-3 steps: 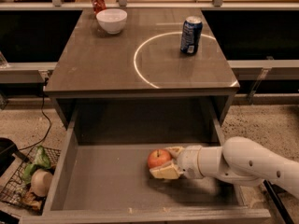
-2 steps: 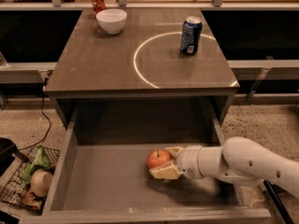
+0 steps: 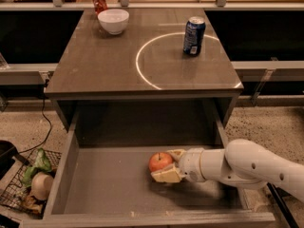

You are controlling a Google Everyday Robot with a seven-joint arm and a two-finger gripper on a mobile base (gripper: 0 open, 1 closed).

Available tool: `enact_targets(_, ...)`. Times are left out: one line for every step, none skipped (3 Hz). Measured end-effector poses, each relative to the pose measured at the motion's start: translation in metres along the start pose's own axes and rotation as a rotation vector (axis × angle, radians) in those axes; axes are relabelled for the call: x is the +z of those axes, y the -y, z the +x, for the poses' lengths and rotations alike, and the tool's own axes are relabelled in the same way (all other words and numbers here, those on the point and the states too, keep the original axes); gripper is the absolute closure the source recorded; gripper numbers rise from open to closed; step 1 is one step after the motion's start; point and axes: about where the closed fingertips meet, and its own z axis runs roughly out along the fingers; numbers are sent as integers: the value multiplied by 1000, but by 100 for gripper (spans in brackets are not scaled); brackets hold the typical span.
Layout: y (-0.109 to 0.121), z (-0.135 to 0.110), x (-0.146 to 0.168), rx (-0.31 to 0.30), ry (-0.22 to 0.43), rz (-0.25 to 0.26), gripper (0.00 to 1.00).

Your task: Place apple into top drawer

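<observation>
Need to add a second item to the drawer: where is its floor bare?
In the drawer, the left half is bare, from the left wall to the apple. The right side is crowded: the gripper sits at the apple, the arm behind it.

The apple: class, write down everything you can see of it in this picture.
The apple is round and orange-red with a paler yellowish patch, its skin smooth and whole. It sits low in the open top drawer, right of the middle, at or just above the grey floor. The gripper reaches in from the right, its pale fingers open around the apple. Nothing else is near it.
</observation>
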Motion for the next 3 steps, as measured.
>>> enact_targets(-1, 0, 1, -1, 0, -3, 9)
enact_targets(-2, -1, 2, -2, -1, -5, 0)
enact_targets(-2, -1, 2, -2, -1, -5, 0)
